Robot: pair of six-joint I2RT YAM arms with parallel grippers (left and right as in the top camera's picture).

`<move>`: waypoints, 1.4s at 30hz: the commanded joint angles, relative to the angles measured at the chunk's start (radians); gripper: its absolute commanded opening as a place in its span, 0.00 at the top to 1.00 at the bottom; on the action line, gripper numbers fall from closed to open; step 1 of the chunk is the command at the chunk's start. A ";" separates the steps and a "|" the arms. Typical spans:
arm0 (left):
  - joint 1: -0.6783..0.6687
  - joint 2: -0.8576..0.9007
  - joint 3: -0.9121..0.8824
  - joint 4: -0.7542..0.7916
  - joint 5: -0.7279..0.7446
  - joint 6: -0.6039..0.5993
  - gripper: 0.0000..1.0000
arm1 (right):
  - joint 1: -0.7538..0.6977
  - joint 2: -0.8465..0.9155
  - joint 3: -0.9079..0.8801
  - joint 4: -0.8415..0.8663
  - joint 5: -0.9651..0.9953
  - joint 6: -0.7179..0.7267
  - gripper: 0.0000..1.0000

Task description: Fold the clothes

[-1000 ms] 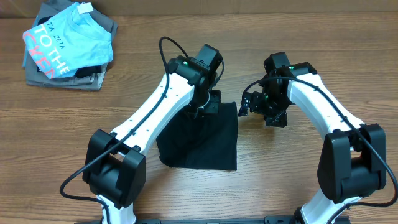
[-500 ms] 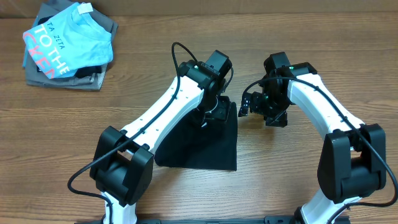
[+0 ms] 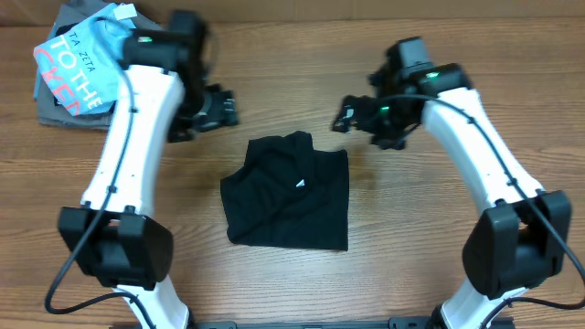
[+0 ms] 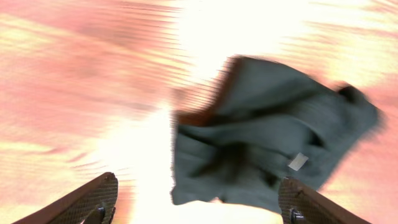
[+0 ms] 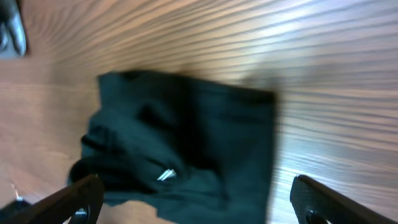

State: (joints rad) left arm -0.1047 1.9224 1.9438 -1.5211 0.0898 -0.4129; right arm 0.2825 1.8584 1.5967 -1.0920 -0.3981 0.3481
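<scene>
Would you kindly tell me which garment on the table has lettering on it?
The light blue tee atop the grey pile at the far-left corner; the black shirt in the centre is plain.

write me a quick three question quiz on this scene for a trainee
1. True or false: the left gripper is gripping the black shirt.
2. Where does the light blue tee lie? A: on the grey folded garments; B: under the black shirt; C: on bare table.
3. What small white thing shows on the black shirt?
Key: 1 false: it is open and off the shirt, as is the right gripper. 2 A. 3 the tag.
</scene>
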 commanded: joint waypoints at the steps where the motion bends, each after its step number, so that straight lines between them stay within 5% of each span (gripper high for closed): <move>1: 0.069 -0.015 -0.061 0.007 -0.038 0.005 0.06 | 0.124 0.018 0.020 0.059 0.061 0.126 0.00; 9: 0.130 -0.015 -0.191 0.034 -0.049 0.009 0.00 | 0.313 0.107 0.020 0.103 0.304 0.286 0.03; 19: 0.129 -0.015 -0.320 0.121 -0.045 0.009 0.00 | 0.336 0.173 0.020 0.127 0.331 0.308 0.09; 29: 0.129 -0.015 -0.347 0.133 -0.045 0.010 0.00 | 0.309 0.175 0.020 0.141 0.378 0.311 0.64; 34: 0.129 -0.015 -0.347 0.134 -0.045 0.009 0.00 | 0.269 0.175 0.021 0.076 0.454 0.307 0.82; 40: 0.125 -0.015 -0.347 0.134 -0.045 0.010 0.00 | 0.195 0.175 0.020 0.025 0.487 0.243 0.77; 41: 0.123 -0.015 -0.347 0.134 -0.045 0.010 0.00 | 0.179 0.175 0.020 0.015 0.485 0.226 0.71; 42: 0.122 -0.015 -0.347 0.134 -0.045 0.010 0.00 | 0.167 0.175 0.020 0.008 0.484 0.217 0.55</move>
State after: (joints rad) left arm 0.0216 1.9224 1.6051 -1.3899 0.0509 -0.4122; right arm 0.4854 2.0270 1.5970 -1.0748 0.0479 0.6205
